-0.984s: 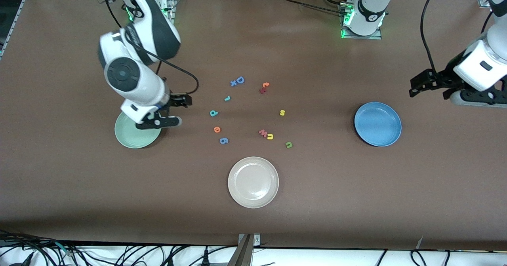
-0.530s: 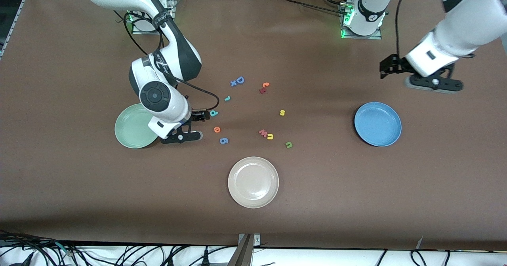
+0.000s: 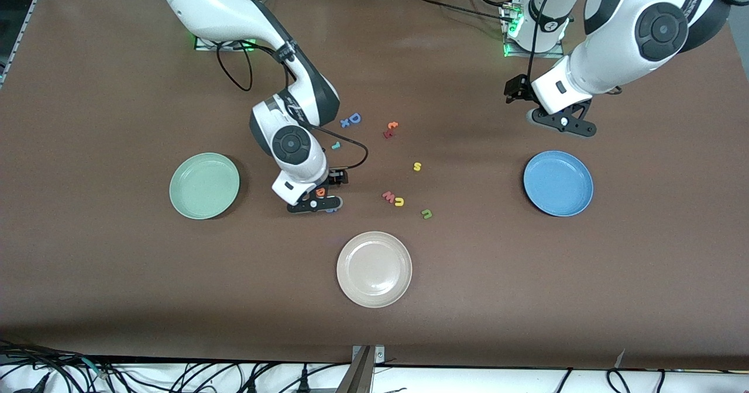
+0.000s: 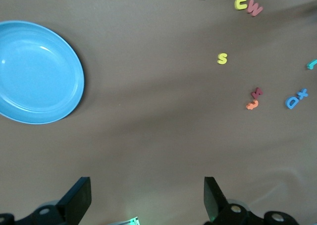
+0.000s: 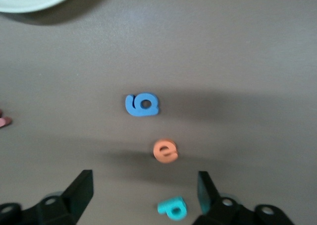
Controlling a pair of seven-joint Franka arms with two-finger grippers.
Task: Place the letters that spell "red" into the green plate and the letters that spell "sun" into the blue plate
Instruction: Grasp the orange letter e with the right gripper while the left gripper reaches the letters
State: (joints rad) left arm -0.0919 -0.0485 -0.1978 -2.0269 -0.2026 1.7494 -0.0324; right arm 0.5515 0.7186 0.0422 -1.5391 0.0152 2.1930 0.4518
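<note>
My right gripper (image 3: 316, 197) hangs low and open over the letter cluster. In the right wrist view the teal "d" (image 5: 173, 208) lies on the table between its fingers (image 5: 205, 188), and the orange "e" (image 5: 165, 151) lies just past the tips. From the front, the "e" (image 3: 320, 192) shows beside the hand, the "d" is hidden under it, and the teal "r" (image 3: 336, 145) lies farther from the camera. The yellow "s" (image 3: 417, 166), yellow arch (image 3: 399, 201) and olive arch (image 3: 426, 213) lie mid-table. The green plate (image 3: 204, 185) and blue plate (image 3: 557, 183) hold nothing. My left gripper (image 3: 553, 112) is open, in the air near the blue plate.
A beige-white plate (image 3: 374, 269) sits nearest the front camera. A blue "6" (image 5: 142, 105) lies beside the "e". A pink "w" (image 3: 388, 196) touches the yellow arch. A blue "D" (image 3: 354, 119), a small blue "x" (image 3: 344, 123) and an orange and red pair (image 3: 391, 128) lie nearer the bases.
My right arm has swung from over the green plate to the "d" and "e". My left arm has come in from its end of the table to beside the blue plate.
</note>
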